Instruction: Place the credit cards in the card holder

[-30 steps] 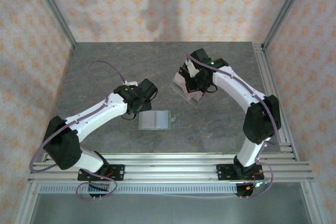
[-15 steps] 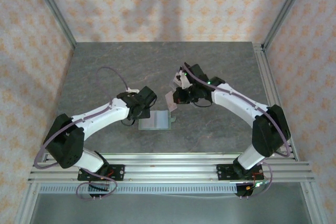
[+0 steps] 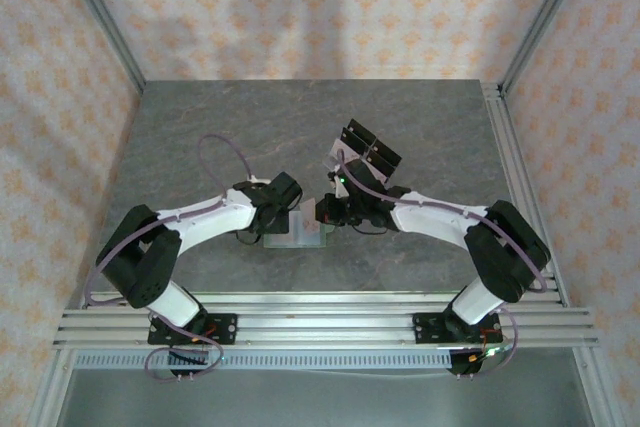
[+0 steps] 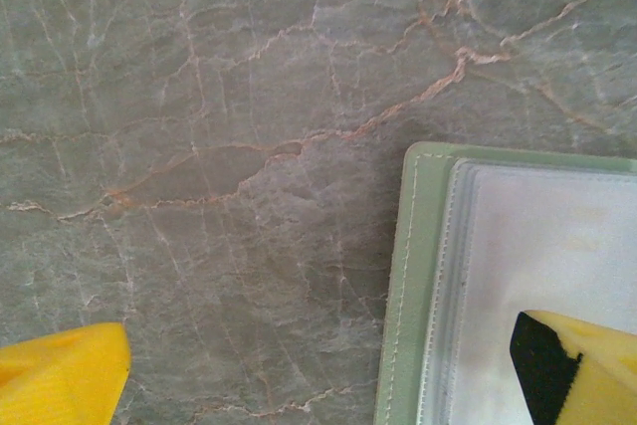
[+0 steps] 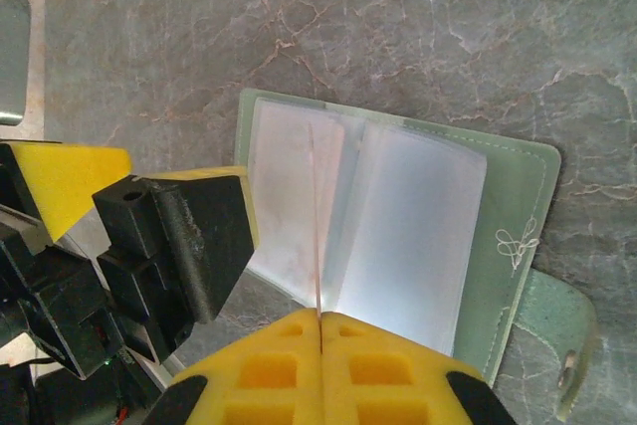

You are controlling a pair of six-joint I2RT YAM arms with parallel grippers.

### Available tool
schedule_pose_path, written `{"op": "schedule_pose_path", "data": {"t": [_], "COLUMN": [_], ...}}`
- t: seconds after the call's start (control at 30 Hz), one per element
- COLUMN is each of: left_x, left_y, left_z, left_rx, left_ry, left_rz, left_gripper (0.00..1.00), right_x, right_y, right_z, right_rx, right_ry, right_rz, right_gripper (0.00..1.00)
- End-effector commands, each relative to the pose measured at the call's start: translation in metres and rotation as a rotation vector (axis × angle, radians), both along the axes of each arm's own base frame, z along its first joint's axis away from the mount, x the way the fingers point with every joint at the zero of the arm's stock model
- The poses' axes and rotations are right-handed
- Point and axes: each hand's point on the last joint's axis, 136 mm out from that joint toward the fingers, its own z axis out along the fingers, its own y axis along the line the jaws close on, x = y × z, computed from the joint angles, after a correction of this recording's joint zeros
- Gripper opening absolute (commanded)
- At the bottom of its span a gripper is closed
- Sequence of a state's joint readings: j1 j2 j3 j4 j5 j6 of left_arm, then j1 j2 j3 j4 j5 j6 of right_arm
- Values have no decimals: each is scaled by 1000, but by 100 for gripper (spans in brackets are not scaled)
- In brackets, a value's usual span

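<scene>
Pressed together on a thin, pale pinkish credit card (image 5: 318, 226) held edge-on, the right jaws aim it at the open sage-green folding card holder (image 5: 510, 196) just beyond their tips, whose edge the spread left jaws straddle, likely steadying it.

Count entry, single moment.

- Arms: 2, the left arm (image 3: 195, 219) and the right arm (image 3: 440, 215), in the lower half of the top view.
- Left fingers (image 4: 60, 370): 2, yellow, at the bottom corners of the left wrist view.
- Right fingers (image 5: 284, 333): 2, yellow, at bottom centre of the right wrist view.
- Card holder (image 5: 525, 196): 1.
- Clear sleeves (image 5: 408, 226) inside it: 2 visible.
- Snap tab (image 5: 557, 340): 1, lower right.
- Credit card (image 5: 318, 236): 1, seen edge-on.
- Clear rack (image 3: 335, 159): 1, centre of the top view.
- Dark pieces (image 3: 383, 159) on it: about 4 made out, exact count uncertain.
- Table (image 3: 200, 127): 1.
</scene>
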State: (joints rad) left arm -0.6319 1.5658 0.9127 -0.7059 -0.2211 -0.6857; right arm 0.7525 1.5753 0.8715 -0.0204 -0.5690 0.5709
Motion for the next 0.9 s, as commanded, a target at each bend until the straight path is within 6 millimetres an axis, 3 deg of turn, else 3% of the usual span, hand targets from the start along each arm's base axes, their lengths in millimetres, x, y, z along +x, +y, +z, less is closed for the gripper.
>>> {"op": "schedule_pose_path", "data": {"t": [0.0,0.23,0.87], "left_x": [-5,-17,-24], "left_y": [13,25,28], "left_z": [-9,-19,-25], "left_rx": [57,105,101], "left_ry": [23,65,73], "left_rz": [14,52,73], "left_gripper": [100,100,100], "right_x": [12,7,3], "right_y": [12,13,22], "right_z": [19,7,-18], "right_rx": [111,152,234], "right_ry": [-56,-40,-26], "right_rz": [-62,-92,-107], "right_gripper": [0,0,0]}}
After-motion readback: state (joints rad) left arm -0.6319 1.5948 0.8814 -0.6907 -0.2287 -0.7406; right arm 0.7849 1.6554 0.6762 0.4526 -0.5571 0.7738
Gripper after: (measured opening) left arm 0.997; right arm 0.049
